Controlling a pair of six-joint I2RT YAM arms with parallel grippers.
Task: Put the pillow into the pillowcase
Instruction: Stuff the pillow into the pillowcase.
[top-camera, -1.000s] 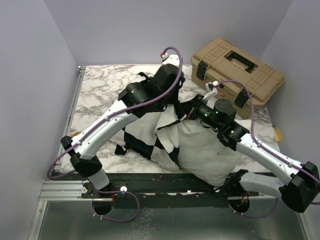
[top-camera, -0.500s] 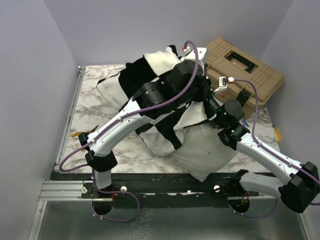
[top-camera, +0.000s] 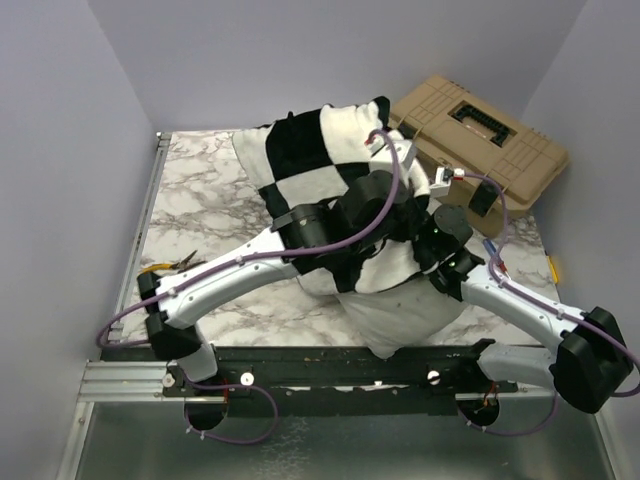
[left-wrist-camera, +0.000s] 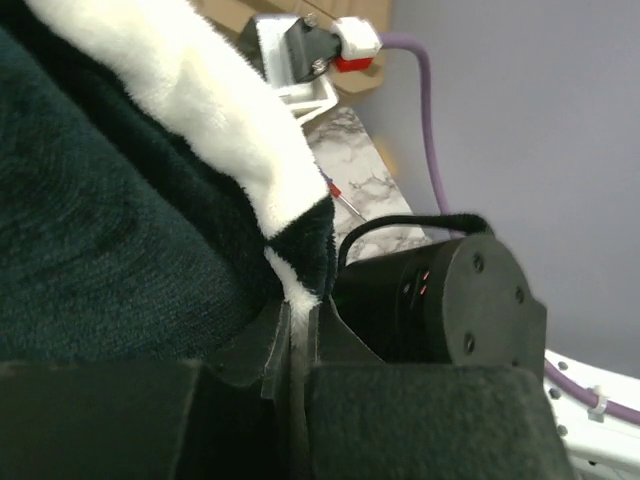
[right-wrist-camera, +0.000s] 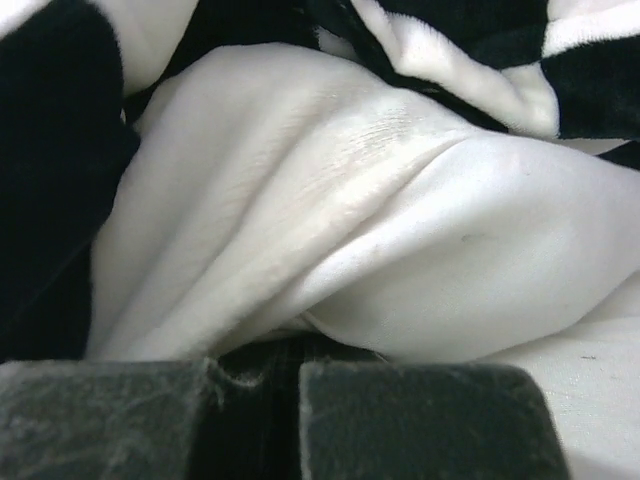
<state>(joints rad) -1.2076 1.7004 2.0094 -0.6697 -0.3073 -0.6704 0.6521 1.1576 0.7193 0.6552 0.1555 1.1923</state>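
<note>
Left claw (left-wrist-camera: 297, 345): I read the fingers as pressed together, pinching a hem of the pillowcase (left-wrist-camera: 120, 220). From the pinch the black-and-white plush rises and fills the wrist view above and left of the claw. Just right of the claw sits the black round wrist of the right arm (left-wrist-camera: 440, 300). I cannot tell whether it touches the cloth. Beyond that wrist I see a strip of marble counter (left-wrist-camera: 365, 190), and farther up a white bracket (left-wrist-camera: 300, 60) with a purple cable (left-wrist-camera: 425, 110).

Right claw (right-wrist-camera: 256, 385): the fingers stand close together with a narrow dark gap between them. A fold of the white pillow (right-wrist-camera: 420, 260) runs down into that gap, so I log this claw as nipped on the pillow. Checked pillowcase cloth lies above and left of the claw, draped over the pillow.

Top view: both claws are against the cloth, over mid-counter. The pillowcase stands raised above the counter and spreads from the claws toward the far side. The pillow extends from the claws toward the arm bases. Its upper part is under the pillowcase and its near end lies at the counter's near edge. A tan box (top-camera: 480, 125) stands beyond and right of the claws. The pillowcase's far corner is just beside it, and I cannot tell whether they touch.
</note>
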